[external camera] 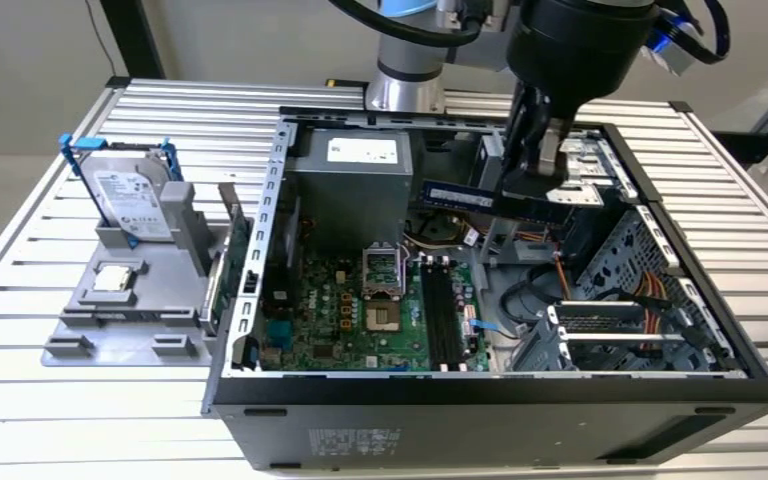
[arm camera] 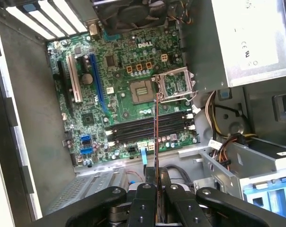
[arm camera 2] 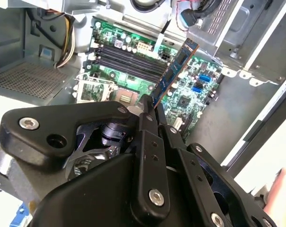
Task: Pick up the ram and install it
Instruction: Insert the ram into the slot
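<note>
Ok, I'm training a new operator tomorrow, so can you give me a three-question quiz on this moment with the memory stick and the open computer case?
1. True or false: the black gripper is shut on the long, thin dark ram stick.
2. Where is the ram? A) seated in a black memory slot; B) held in the air over the open black computer case; C) lying flat on the slatted metal table.
3. What stands upright in the grey plastic stand beside the case, at the exterior view's left?
Key: 1 true; 2 B; 3 the silver hard drive in its blue frame.
</note>
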Controlling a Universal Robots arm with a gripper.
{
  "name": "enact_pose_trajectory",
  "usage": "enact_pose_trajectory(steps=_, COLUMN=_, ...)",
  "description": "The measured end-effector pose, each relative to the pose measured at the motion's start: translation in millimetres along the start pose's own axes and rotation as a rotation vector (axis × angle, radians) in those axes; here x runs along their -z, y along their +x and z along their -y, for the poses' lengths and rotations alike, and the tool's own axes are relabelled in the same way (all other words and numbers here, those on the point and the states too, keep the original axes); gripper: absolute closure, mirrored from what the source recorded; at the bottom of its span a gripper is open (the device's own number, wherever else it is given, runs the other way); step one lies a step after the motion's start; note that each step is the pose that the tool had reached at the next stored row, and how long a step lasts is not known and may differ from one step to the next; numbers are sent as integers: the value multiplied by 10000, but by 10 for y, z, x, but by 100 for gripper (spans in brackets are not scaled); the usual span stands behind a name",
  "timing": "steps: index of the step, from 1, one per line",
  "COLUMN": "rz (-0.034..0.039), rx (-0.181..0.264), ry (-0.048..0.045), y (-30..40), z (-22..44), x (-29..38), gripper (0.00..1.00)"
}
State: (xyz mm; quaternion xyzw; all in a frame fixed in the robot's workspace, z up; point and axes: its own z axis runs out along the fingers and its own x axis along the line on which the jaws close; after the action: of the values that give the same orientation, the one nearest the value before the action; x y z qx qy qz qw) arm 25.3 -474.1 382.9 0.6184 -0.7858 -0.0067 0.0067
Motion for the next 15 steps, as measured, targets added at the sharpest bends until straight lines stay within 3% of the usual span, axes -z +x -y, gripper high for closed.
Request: enact_pose_trajectory(steps=15, rz=16, rx=-790, ry=-2, y=0, z=0, x=0, gripper=100)
